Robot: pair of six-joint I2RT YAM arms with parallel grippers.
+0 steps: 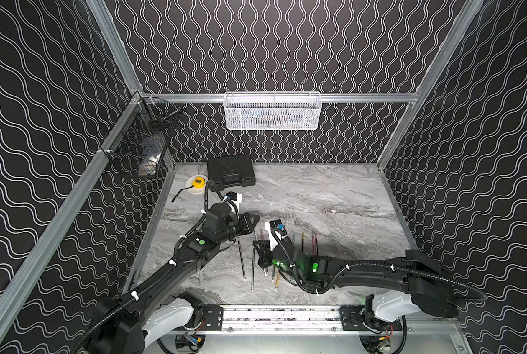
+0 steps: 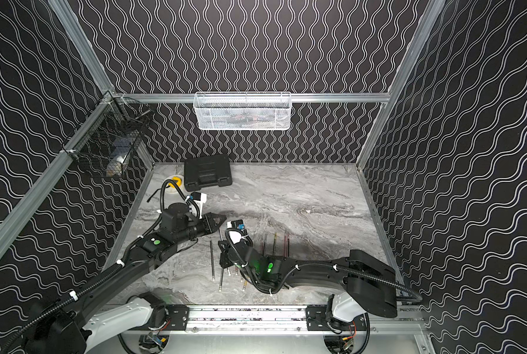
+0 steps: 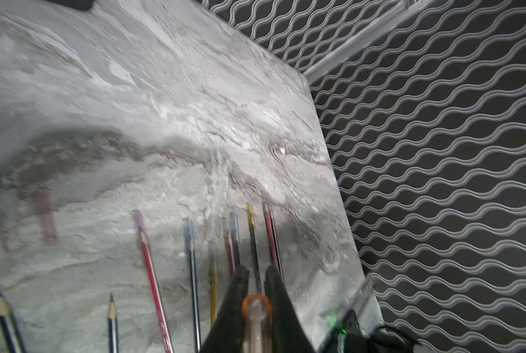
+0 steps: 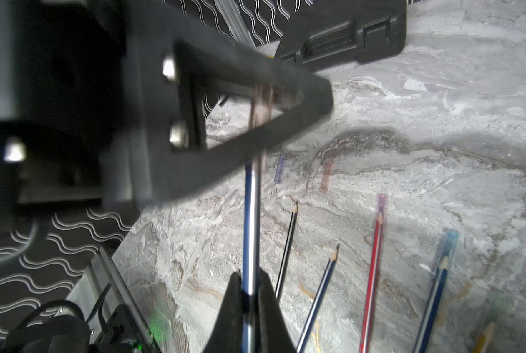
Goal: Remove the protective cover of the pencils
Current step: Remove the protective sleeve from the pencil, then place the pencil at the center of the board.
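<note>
Blue pencil (image 4: 251,229) held in the right tool (image 4: 249,276).

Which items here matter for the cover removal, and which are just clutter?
Job: held pencil, its clear cover, loose pencils, loose covers, left gripper, right gripper.
Clutter: black case, small yellow device, white basket, black wire basket.

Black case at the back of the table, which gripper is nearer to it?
Left. The left gripper sits in front of the black case; the right gripper is farther forward, gripping a pencil.
</note>
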